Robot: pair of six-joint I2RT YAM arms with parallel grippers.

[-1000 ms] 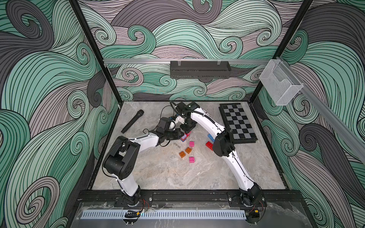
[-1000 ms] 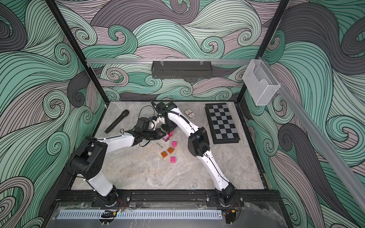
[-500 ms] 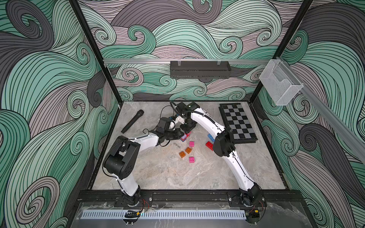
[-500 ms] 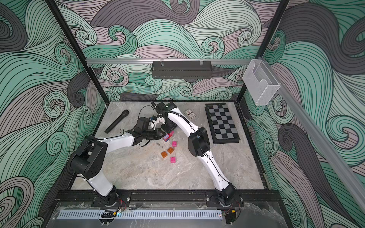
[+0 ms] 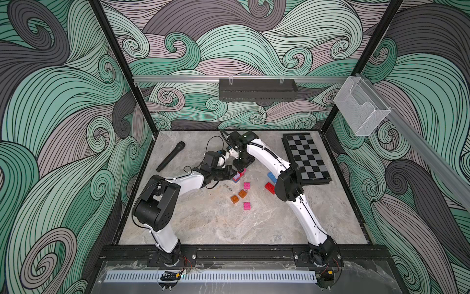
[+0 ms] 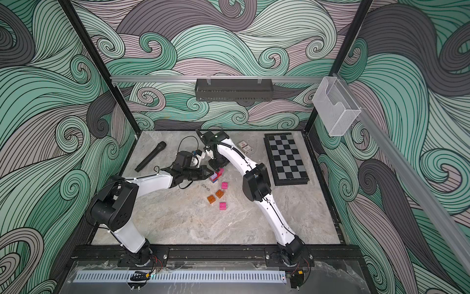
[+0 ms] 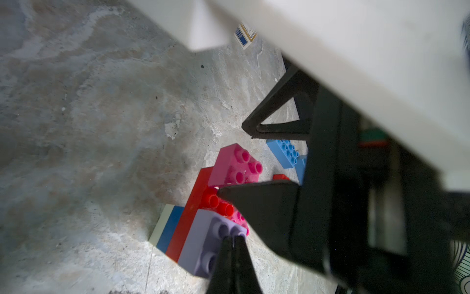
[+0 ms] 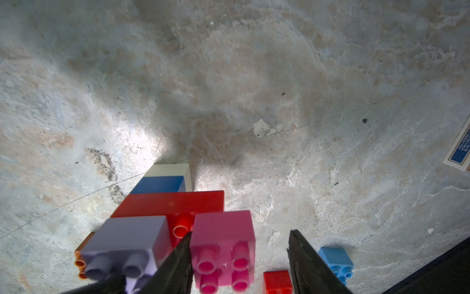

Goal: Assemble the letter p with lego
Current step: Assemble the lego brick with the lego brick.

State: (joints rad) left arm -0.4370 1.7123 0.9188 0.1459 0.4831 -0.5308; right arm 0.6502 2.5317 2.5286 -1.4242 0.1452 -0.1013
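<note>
The build [image 5: 237, 175] stands near the middle of the table [image 5: 216, 224], between my two grippers, and I judge it somewhat past halfway. From the bottom up it goes white brick [image 8: 170, 169], blue brick [image 8: 160, 183], then a red oblong [image 8: 173, 203] laid across them. On the red oblong sit a lilac brick [image 8: 127, 236] at one end and a pink brick [image 8: 222, 239] at the other, with bare red studs in the gap between them. An orange brick [image 8: 81, 250] shows past the lilac brick's outer end. How it joins, I cannot tell.

My left gripper [image 7: 232, 238] is closed tight with nothing between its fingers. Its tip is on top of the lilac brick, steadying the build as I read it. My right gripper [image 8: 240, 233] is spread astride the pink brick, with one finger against its side and the other apart from it, so I grip nothing. The pink brick looks seated, but I cannot tell whether it is pressed fully home.

I read white and blue as the stem, red as the floor of the loop, and lilac and pink as its walls. What is left, I judge, is a bar across those two to close the loop. Lying near the build on the table are the loose pink squares [image 5: 247, 185], the loose orange squares [image 5: 242, 194], a loose red brick [image 5: 270, 187] and a light blue oblong [image 5: 272, 177]. The last two look the likeliest for that bar.
</note>
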